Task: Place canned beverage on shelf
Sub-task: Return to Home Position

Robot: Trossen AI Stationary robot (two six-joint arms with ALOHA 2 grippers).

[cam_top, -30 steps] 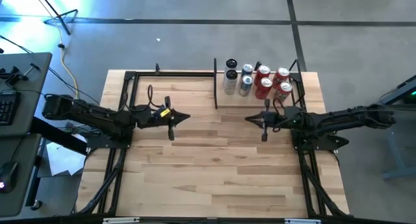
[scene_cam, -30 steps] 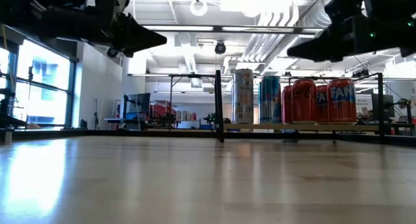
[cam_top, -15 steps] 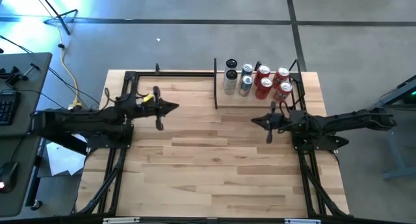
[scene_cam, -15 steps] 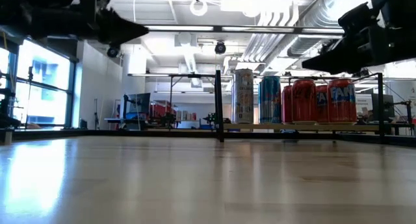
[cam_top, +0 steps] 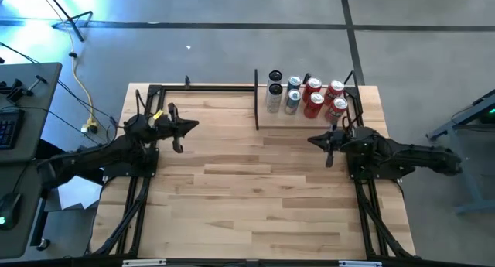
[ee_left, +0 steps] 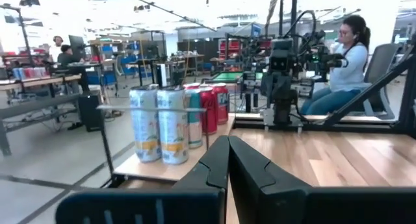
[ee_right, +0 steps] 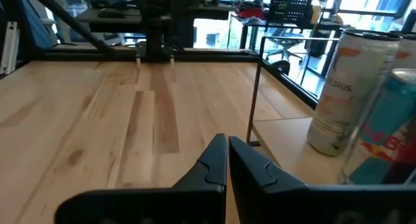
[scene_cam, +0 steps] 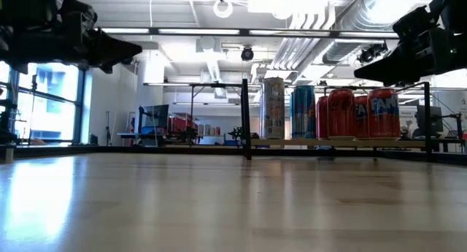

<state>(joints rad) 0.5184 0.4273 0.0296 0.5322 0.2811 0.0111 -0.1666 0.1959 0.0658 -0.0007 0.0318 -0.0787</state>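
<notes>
Several cans (cam_top: 303, 95) stand upright on the small light-wood shelf (cam_top: 271, 118) at the table's far right: two tall pale ones (ee_left: 159, 123), blue-silver ones and red ones (scene_cam: 356, 114). My left gripper (cam_top: 193, 125) is shut and empty above the table's left part, far from the shelf. My right gripper (cam_top: 312, 140) is shut and empty, raised just on the near side of the shelf. No can is held.
Thin black posts (cam_top: 256, 97) edge the shelf. A black metal frame (cam_top: 155, 90) runs along the table's far left edge and sides. A person (ee_left: 344, 55) sits beyond the table's right side. Bare plank tabletop (cam_top: 247, 197) lies between and in front of the arms.
Both arms have drawn back from the table's middle. My left gripper has gone toward the left and far edges, my right gripper toward the right edge. Both stayed shut and empty. The cans have not moved.
</notes>
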